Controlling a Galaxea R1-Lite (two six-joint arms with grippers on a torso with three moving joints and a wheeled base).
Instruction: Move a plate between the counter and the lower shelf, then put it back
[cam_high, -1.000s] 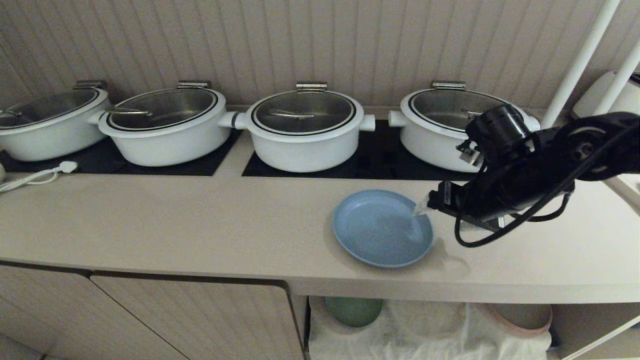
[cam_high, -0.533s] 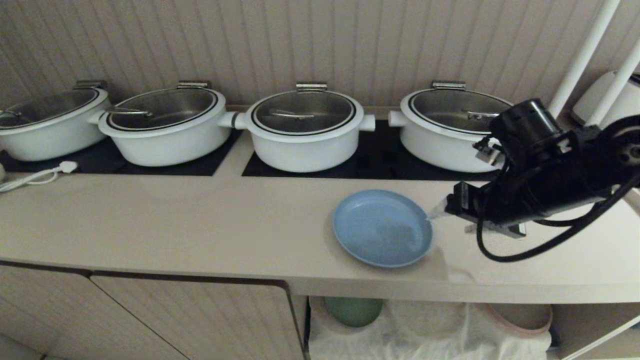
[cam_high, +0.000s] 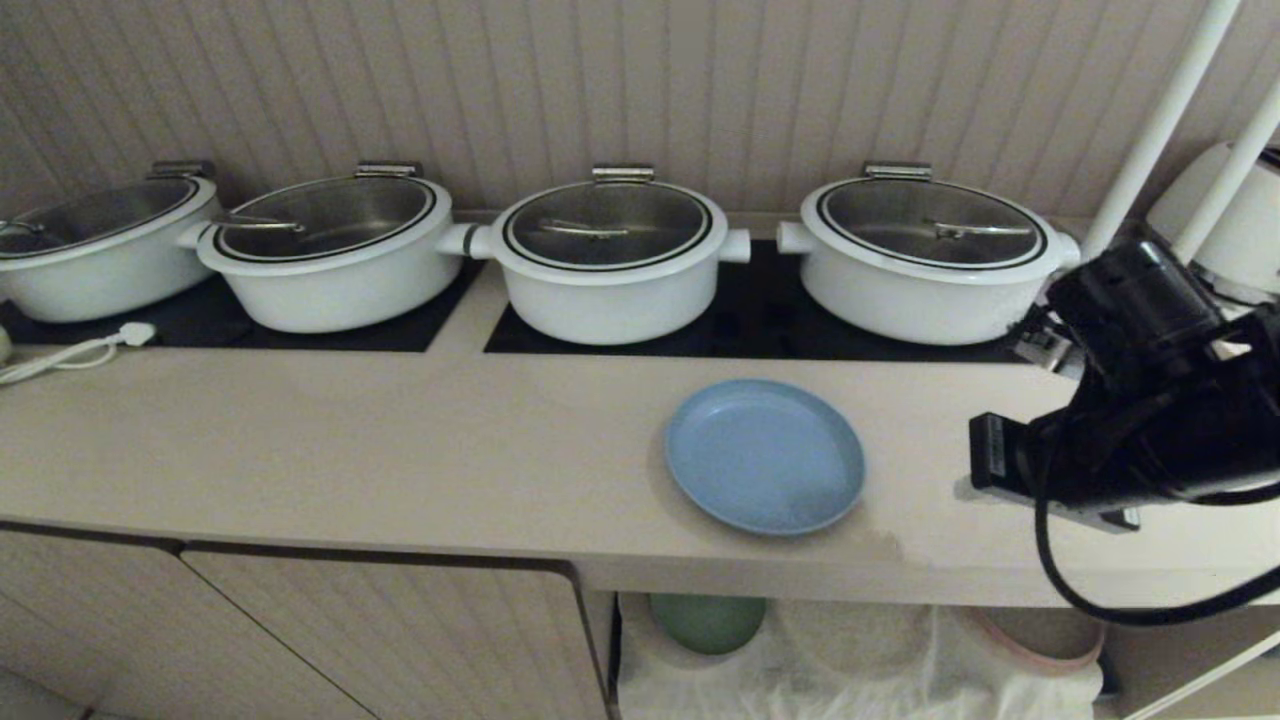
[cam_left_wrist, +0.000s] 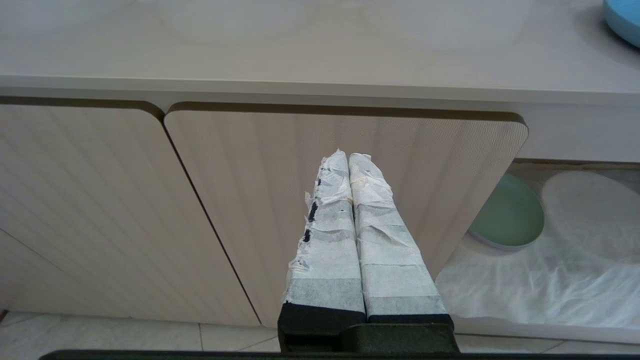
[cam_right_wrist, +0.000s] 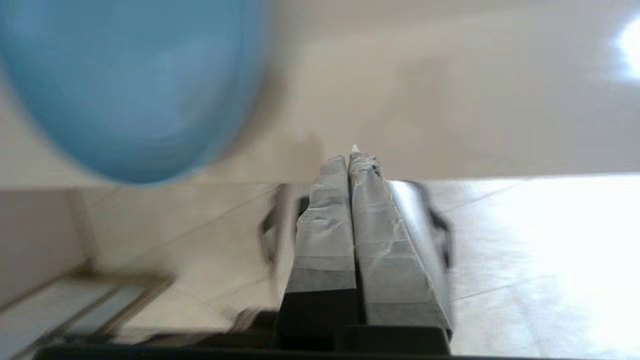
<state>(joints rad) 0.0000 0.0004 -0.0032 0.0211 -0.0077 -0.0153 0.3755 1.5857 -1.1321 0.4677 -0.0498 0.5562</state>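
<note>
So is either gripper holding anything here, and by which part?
Nothing. The right gripper is shut, empty, clear of the plate on the counter; the left gripper is shut, empty.

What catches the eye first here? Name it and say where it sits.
The light-blue plate lies flat near the front edge of the beige counter, with nothing on it. To its right the black right gripper is shut and empty, clear of the plate. Behind stands a row of white lidded pots on black hob panels.

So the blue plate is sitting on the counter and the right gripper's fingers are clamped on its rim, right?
Not quite. The plate is on the counter, but the right gripper is shut on nothing, clear of the rim. The right wrist view shows its fingers pressed together beside the plate.
</note>
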